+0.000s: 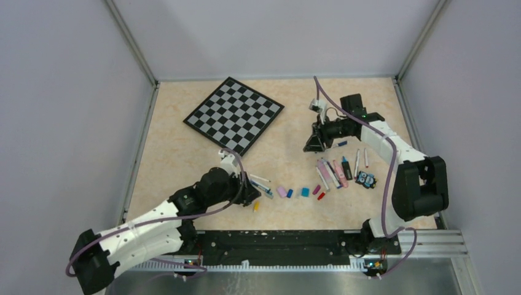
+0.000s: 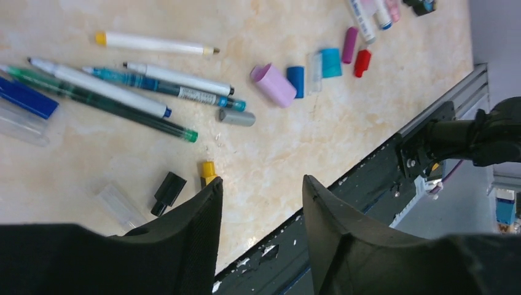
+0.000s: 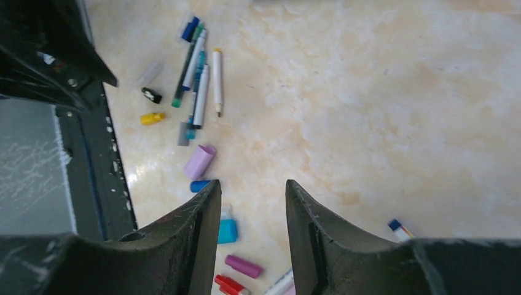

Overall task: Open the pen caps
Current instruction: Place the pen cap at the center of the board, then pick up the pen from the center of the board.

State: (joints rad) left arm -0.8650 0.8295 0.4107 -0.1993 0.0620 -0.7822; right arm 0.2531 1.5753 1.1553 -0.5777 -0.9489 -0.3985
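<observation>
Jaws of the left gripper stand parted, empty, above a yellow cap and black cap. On the right gripper they are likewise parted, empty, over the worktop near a lilac cap.

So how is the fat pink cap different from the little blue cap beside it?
The pink cap is pale lilac-pink; the blue cap is deep blue. The pink cap is fatter and longer than the blue cap. Both lie loose on the table, off any pen.
</observation>
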